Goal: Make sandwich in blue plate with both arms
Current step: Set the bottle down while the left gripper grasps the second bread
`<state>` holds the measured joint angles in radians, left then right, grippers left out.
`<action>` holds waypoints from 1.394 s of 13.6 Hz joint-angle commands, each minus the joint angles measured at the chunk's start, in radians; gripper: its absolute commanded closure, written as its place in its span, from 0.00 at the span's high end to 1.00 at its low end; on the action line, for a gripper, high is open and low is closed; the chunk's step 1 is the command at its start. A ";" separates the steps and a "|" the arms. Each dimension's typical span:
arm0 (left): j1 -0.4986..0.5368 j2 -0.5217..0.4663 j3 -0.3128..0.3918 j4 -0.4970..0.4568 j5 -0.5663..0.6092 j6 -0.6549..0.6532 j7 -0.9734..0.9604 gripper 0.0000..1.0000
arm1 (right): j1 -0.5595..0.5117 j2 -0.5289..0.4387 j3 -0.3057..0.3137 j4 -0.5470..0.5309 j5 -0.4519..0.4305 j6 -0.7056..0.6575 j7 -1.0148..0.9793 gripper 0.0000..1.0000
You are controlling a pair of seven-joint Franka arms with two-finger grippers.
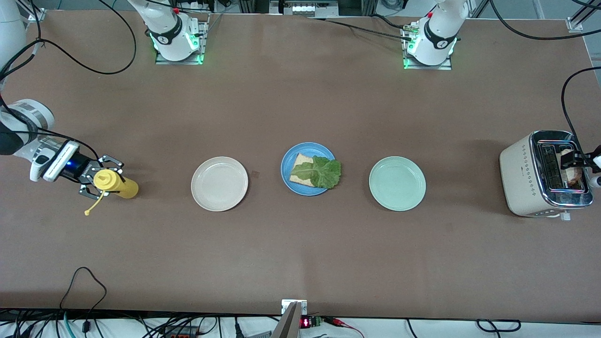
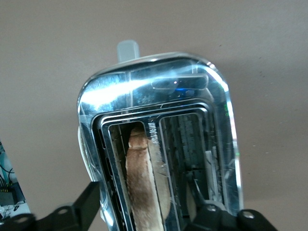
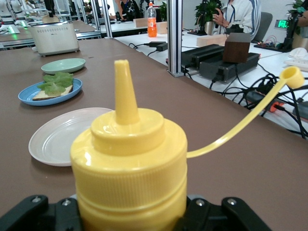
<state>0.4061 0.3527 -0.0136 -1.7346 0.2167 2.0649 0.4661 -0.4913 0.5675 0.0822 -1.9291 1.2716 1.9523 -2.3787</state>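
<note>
The blue plate (image 1: 305, 146) sits mid-table with one bread slice (image 1: 300, 162) on it and a green lettuce leaf (image 1: 325, 172) on top. It also shows in the right wrist view (image 3: 29, 96). A second bread slice (image 2: 144, 183) stands in a slot of the toaster (image 1: 526, 178) at the left arm's end. My left gripper (image 2: 144, 214) is open just above the toaster, its fingers either side of that slice. My right gripper (image 1: 101, 181) is shut on an upright yellow squeeze bottle (image 3: 130, 159) at the right arm's end, cap hanging open.
A beige plate (image 1: 219, 184) lies beside the blue plate toward the right arm's end. A pale green plate (image 1: 397, 184) lies beside it toward the left arm's end. Cables run along the table's edges.
</note>
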 commanded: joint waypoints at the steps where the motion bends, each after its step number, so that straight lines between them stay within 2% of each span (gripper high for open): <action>1: 0.019 -0.009 -0.012 -0.017 0.018 0.003 0.032 0.32 | -0.032 -0.018 0.027 -0.042 0.025 0.002 -0.030 0.00; 2: 0.020 -0.011 -0.012 -0.017 0.018 -0.005 0.032 0.17 | -0.029 -0.018 0.027 -0.054 0.022 -0.006 -0.048 0.00; 3: 0.020 -0.011 -0.012 -0.017 0.015 -0.021 0.032 0.09 | -0.026 -0.018 0.027 -0.059 0.014 -0.006 -0.059 0.00; 4: 0.020 -0.017 -0.014 -0.016 0.012 -0.028 0.032 0.05 | -0.021 -0.018 0.027 -0.070 0.009 -0.006 -0.065 0.00; 8: 0.014 -0.089 -0.054 0.024 0.010 -0.130 0.042 0.04 | -0.026 0.000 0.027 -0.073 -0.021 -0.009 -0.079 0.00; 10: 0.013 -0.124 -0.121 0.064 0.009 -0.202 0.049 0.04 | -0.032 0.002 0.027 -0.083 -0.021 -0.009 -0.097 0.00; 12: 0.011 -0.124 -0.199 0.143 0.007 -0.334 0.040 0.04 | -0.042 0.009 0.027 -0.082 -0.021 -0.009 -0.102 0.00; 14: 0.011 -0.124 -0.311 0.210 0.007 -0.487 0.036 0.04 | -0.053 0.015 0.027 -0.082 -0.021 -0.009 -0.106 0.00; 16: 0.008 -0.112 -0.447 0.227 -0.013 -0.583 -0.002 0.04 | -0.055 0.017 0.027 -0.082 -0.021 -0.007 -0.108 0.00; 18: -0.021 -0.074 -0.535 0.222 -0.104 -0.606 -0.093 0.03 | -0.055 0.018 0.027 -0.080 -0.023 -0.007 -0.106 0.14; 19: -0.053 -0.043 -0.555 0.221 -0.167 -0.609 -0.145 0.02 | -0.055 0.018 0.027 -0.080 -0.023 -0.007 -0.105 0.49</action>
<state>0.3826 0.2374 -0.5263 -1.5408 0.1244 1.4828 0.3878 -0.5230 0.5809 0.0949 -1.9969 1.2589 1.9338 -2.4578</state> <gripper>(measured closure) 0.894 0.599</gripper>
